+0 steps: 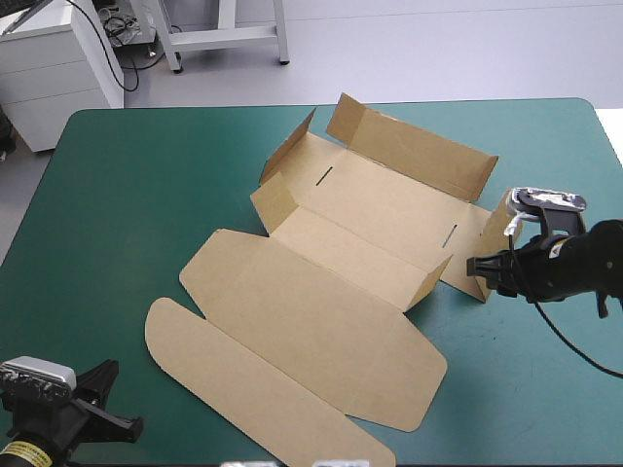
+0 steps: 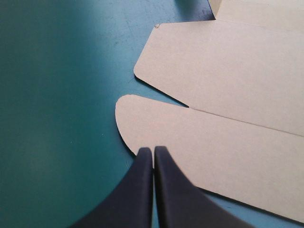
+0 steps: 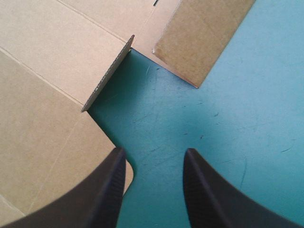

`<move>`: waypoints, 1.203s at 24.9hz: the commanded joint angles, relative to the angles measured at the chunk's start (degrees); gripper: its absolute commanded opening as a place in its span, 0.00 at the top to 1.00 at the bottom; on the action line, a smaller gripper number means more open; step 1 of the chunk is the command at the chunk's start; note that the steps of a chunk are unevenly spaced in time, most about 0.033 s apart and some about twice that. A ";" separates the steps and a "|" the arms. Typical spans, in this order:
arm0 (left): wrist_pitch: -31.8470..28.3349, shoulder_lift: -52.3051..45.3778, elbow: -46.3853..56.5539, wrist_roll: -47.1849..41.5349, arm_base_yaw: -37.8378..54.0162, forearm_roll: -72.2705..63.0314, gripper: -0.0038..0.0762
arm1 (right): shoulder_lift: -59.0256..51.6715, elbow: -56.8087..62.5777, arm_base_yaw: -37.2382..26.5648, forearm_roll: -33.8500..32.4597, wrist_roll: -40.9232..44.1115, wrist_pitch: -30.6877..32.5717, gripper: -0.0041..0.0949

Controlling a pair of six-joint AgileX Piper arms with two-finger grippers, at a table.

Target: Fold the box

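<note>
Centrally, the brown box (image 1: 341,292) lies between left tool (image 2: 153,149) and right tool (image 3: 154,154).

The left end effector (image 2: 153,152) has its black fingers (image 2: 135,190) pressed together in one pointed arch, with only a thin slit between them. The tips hover short of a rounded flap (image 2: 199,142) of the brown box (image 2: 228,66), which lies flat on the teal-green counter (image 2: 57,118). They do not touch the board. A crease divides the flap from the wider panel (image 2: 237,80) beyond, ending in a notch at the board's edge.
</note>
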 commanded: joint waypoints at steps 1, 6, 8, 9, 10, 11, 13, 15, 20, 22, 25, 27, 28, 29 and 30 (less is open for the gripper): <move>-4.05 0.94 -1.37 -0.22 -0.01 0.06 0.96 | 2.67 -2.00 0.16 4.49 2.41 0.53 0.45; -4.05 0.94 -1.37 -0.22 -0.01 0.06 0.96 | 8.24 -2.26 0.16 13.08 5.66 0.53 0.41; -4.05 0.94 -1.37 -0.22 -0.01 0.06 0.96 | 10.43 -2.93 0.16 16.13 5.66 0.53 0.41; -4.05 0.94 -1.37 -0.22 -0.01 0.06 0.96 | 11.89 -3.41 0.16 16.78 5.66 0.53 0.41; -4.05 0.94 -1.37 -0.22 -0.01 0.06 0.96 | 12.81 -3.94 0.16 16.92 5.66 0.53 0.41; -4.05 0.94 -1.37 -0.22 -0.01 0.06 0.96 | 13.88 -4.29 0.16 16.66 6.03 0.53 0.41; -4.05 0.94 -1.37 -0.22 -0.01 0.06 0.96 | 15.56 -4.75 0.16 16.63 7.62 0.53 0.41; -4.05 0.94 -1.37 -0.22 -0.01 0.06 0.96 | 17.22 -4.75 0.16 16.63 8.81 0.53 0.41; -4.05 0.94 -1.37 -0.22 -0.01 0.06 0.96 | 21.75 -4.75 0.16 16.63 13.09 0.43 0.41; -4.05 0.94 -1.37 -0.22 -0.01 0.06 0.96 | 24.14 -4.75 0.16 17.72 14.13 0.01 0.41; -4.05 0.94 -1.37 -0.22 -0.01 0.06 0.96 | 27.12 -4.75 0.16 21.45 14.13 -2.11 0.41; -4.05 0.94 -1.37 -0.22 -0.01 0.06 0.96 | 28.59 -4.75 0.16 22.93 13.21 -3.81 0.41; -4.05 0.94 -1.37 -0.22 -0.01 0.06 0.96 | 28.73 -4.75 0.16 22.73 12.82 -4.33 0.42; -4.05 0.94 -1.37 -0.22 -0.01 0.06 0.96 | 29.09 -4.75 0.16 22.50 12.69 -4.72 0.41; -4.05 0.94 -1.37 -0.22 -0.01 0.06 0.96 | 29.32 -4.75 0.16 22.50 12.69 -4.73 0.42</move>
